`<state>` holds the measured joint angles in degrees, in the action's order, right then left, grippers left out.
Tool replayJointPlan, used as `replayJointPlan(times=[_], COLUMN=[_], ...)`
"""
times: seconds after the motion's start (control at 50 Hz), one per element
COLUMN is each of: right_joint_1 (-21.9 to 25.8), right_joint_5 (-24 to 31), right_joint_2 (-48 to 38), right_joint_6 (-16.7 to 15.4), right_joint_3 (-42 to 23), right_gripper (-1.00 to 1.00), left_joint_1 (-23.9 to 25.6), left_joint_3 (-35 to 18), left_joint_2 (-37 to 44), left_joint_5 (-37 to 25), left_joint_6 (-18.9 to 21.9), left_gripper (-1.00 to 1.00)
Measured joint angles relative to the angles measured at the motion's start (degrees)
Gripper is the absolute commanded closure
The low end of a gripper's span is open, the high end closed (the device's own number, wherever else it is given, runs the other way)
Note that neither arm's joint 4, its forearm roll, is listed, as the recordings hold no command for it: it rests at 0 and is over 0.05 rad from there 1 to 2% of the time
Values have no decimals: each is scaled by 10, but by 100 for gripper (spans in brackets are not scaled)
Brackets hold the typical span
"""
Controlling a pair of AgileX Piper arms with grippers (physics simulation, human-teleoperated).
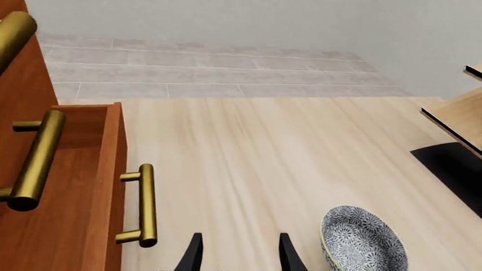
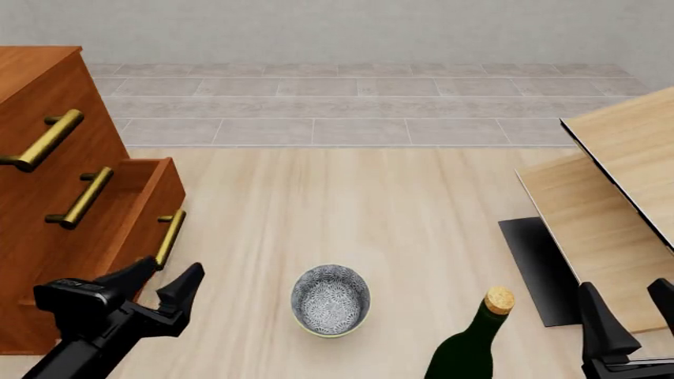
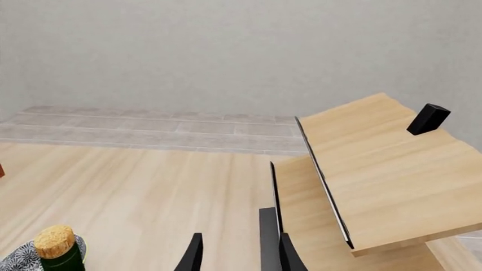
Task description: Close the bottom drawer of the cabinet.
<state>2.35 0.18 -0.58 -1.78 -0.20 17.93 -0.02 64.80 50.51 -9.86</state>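
The reddish-brown cabinet stands at the left of the front view. Its bottom drawer is pulled out, with its brass handle on the front. In the left wrist view the drawer front and its handle show beside the cabinet. My left gripper is open and empty, just in front of and beside the drawer handle; it also shows in the left wrist view. My right gripper is open and empty at the near right; it also shows in the right wrist view.
A patterned bowl sits on the table's middle, also in the left wrist view. A green corked bottle stands near the front, also in the right wrist view. Pale light-wood panels and a black mat are at the right.
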Motion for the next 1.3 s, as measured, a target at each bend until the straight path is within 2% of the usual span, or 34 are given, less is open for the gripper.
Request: replayJointPlan(times=[0.24, 0.44, 0.66, 0.9, 1.3], right_joint_1=[1, 2, 3, 3, 4], right_joint_5=[-1, -1, 0, -1, 0], right_joint_2=[0, -1, 0, 1, 2], right_joint_6=[-1, -1, 0, -1, -2], right_joint_3=[0, 0, 0, 0, 0], right_gripper=[-100, -100, -100, -100, -100], left_joint_1=[12, 13, -6, -44, -91], left_joint_3=[-2, -14, -31, -53, -71], left_joint_2=[132, 205, 258, 312, 355], left_joint_5=[107, 153, 176, 187, 193], left_joint_6=[-4, -5, 5, 35, 75], left_gripper=[-100, -100, -100, -100, -100])
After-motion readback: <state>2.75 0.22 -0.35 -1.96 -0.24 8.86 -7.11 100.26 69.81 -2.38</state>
